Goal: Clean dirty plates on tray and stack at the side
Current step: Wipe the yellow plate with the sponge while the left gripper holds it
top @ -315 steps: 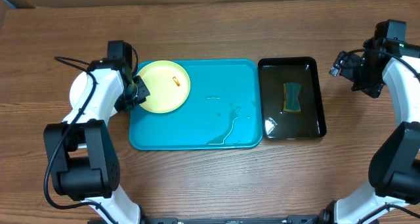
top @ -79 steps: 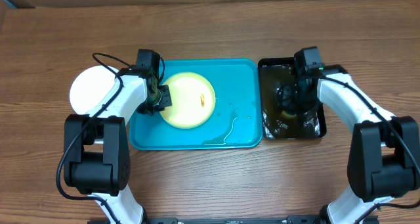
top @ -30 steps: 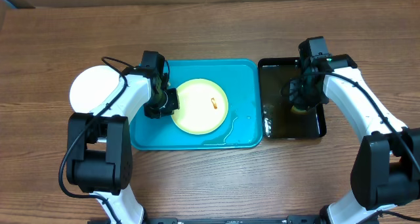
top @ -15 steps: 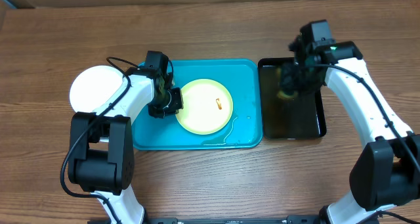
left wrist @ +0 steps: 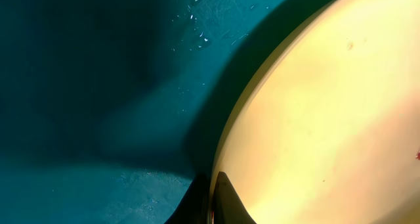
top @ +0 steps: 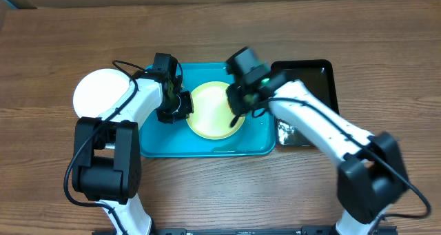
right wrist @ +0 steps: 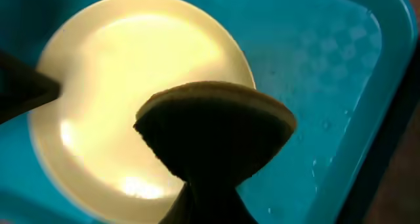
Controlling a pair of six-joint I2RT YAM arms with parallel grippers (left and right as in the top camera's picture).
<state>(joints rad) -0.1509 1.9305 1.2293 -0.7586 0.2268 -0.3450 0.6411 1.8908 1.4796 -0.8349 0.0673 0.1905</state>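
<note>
Sponge (right wrist: 216,129) newly above flat-lying plate (right wrist: 125,73)

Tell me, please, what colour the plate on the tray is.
The plate is pale yellow-green, shown best in the right wrist view.

Dim, blurry wrist views — glare on plate (right wrist: 118,73)

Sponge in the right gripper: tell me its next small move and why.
Probably lower the sponge onto the yellow plate and rub. The right gripper holds it over the plate, and the left gripper pinches the plate's rim, steadying it on the blue tray.
</note>
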